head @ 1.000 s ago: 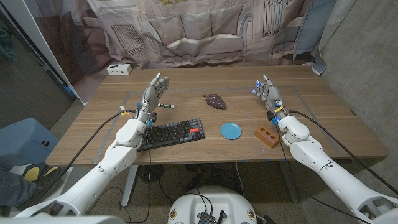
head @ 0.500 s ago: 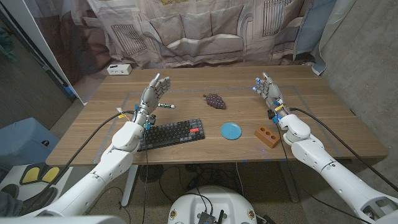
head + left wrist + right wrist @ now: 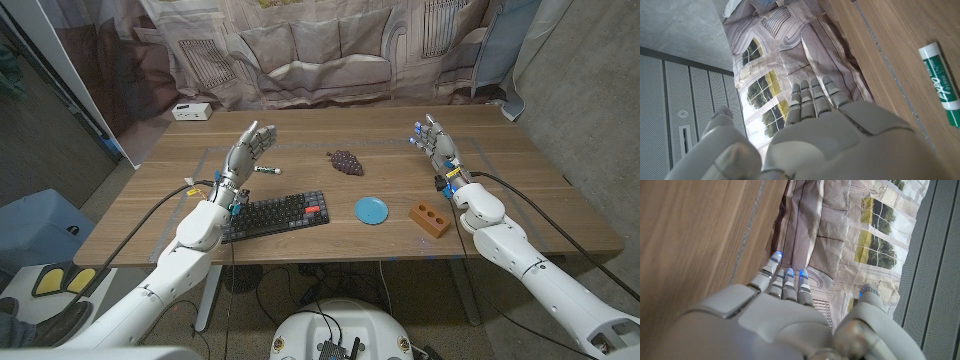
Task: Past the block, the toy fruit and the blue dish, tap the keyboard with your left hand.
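Above the table's left side, left hand fingers spread, holding nothing; right hand likewise. Flat black keyboard with red keys sits near the front edge, just beside the left forearm. Rigid, light, may skid: tap keys straight down, no grip needed.

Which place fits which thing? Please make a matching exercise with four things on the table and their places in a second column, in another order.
Things:
1. keyboard
2. blue dish
3. toy grapes
4. white box

Places:
A. far left corner of the table
B. between the keyboard and the orange block
C. beside the left forearm
D. behind the blue dish, mid-table

Pairs: 1-C, 2-B, 3-D, 4-A
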